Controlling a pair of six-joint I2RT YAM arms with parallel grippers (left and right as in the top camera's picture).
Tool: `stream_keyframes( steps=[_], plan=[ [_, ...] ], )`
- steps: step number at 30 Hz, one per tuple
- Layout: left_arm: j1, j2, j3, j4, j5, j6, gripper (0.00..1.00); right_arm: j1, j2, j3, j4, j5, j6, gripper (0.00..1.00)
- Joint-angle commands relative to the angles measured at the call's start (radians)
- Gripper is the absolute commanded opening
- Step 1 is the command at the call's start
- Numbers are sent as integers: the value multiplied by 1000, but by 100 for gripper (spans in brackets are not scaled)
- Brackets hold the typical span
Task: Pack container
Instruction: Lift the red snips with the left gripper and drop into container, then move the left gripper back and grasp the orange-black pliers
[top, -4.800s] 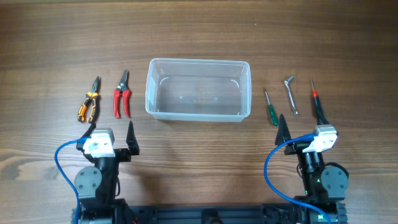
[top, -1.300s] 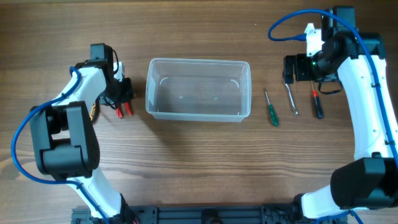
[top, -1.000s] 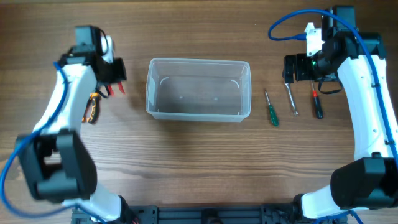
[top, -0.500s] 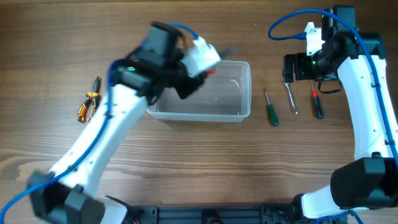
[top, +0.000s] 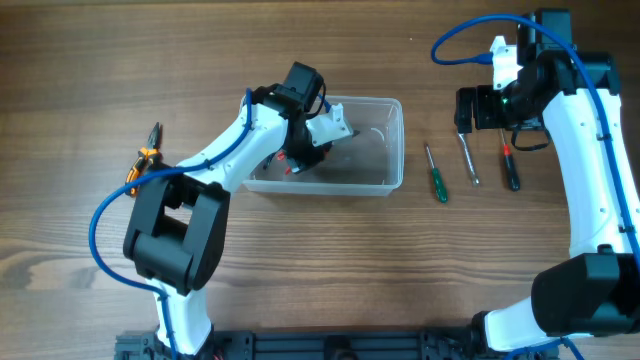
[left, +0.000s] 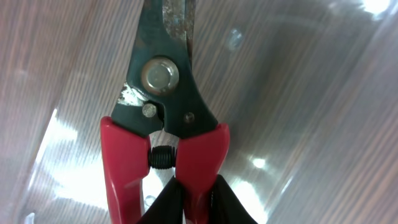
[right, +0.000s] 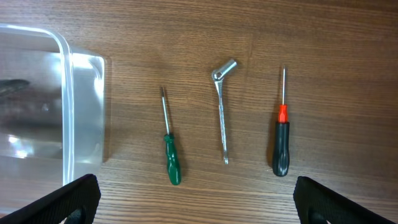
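Note:
The clear plastic container stands mid-table. My left gripper reaches down into it, shut on one handle of the red-handled shears. In the left wrist view the shears hang blades forward over the container's see-through floor, one red handle pinched by my left gripper. My right gripper hovers open above the tools right of the container, with nothing between its fingers. In its wrist view the right gripper spans wide over bare wood, and the container shows at the left edge.
Right of the container lie a green screwdriver, a bent metal socket key and a red-and-black screwdriver. Orange-handled pliers lie at the far left of the wooden table.
My left arm has swung right from the table's left side, carrying the red shears over the rim and down into the container. The right arm has not moved.

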Motion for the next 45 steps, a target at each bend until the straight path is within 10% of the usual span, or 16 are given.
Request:
stream_keyframes(
  steps=[1, 4, 10, 18, 23, 34, 36, 45],
  plan=[
    [11, 16, 13, 6, -11, 20, 22, -5, 5, 2, -1, 6, 1, 100],
    [11, 15, 13, 6, -21, 19, 50, -5, 5, 2, 0, 6, 1, 100],
    [21, -79, 118, -2, -62, -76, 55, -5, 5, 2, 4, 6, 2, 100],
    [248, -372, 225, -219, -340, -547, 73, -5, 5, 2, 7, 5, 2, 100],
    [476, -369, 114, -409, -321, -614, 60, -5, 5, 2, 23, -21, 1, 100],
    [743, -367, -332, 5, -328, -606, 30, -5, 5, 2, 19, -28, 2, 100],
    [770, -366, -332, 45, -275, -551, 49, -5, 5, 2, 10, -28, 1, 100],
    [773, -188, -332, 109, -142, -399, 45, -5, 5, 2, -10, -28, 2, 100]
  ],
)
